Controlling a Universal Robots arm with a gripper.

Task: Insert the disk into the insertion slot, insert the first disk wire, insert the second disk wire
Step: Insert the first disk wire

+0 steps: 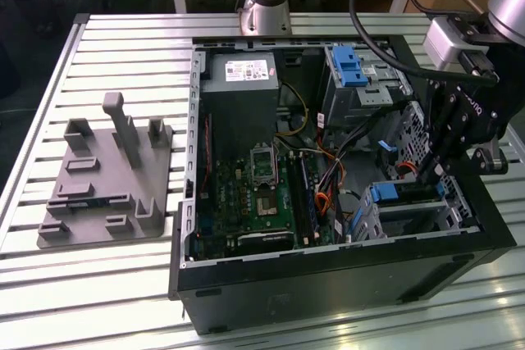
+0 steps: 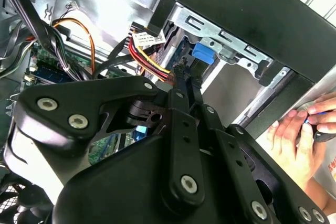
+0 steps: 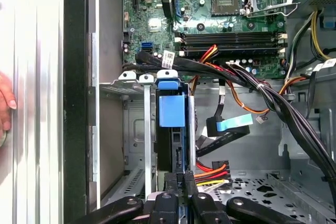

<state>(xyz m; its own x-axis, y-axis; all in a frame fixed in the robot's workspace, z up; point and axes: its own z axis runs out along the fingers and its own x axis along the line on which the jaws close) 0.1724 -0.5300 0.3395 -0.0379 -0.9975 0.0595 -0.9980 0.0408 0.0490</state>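
Note:
The disk (image 1: pixel 404 193), in its blue carrier (image 3: pixel 171 109), sits edge-on inside the silver insertion slot (image 1: pixel 447 217) at the case's front corner on the exterior view's right. My gripper (image 1: pixel 428 176) reaches down into the case right at the disk's open end. In both wrist views its thin fingers (image 3: pixel 180 182) are together on the plug of a disk wire (image 3: pixel 212 174) with red, orange and yellow strands, held at the disk's rear edge. The same wire (image 2: pixel 152 59) runs up to the gripper (image 2: pixel 184 74). A second disk wire, black with a blue plug (image 3: pixel 231 126), hangs loose beside the disk.
A thick cable bundle (image 3: pixel 273 98) crosses beside the slot above the motherboard (image 1: pixel 262 194). The power supply (image 1: pixel 242 79) and a taller bay with a blue latch (image 1: pixel 349 63) stand at the back. A person's hand (image 2: pixel 296 135) rests outside the case. A grey fixture (image 1: pixel 107 178) lies on the table.

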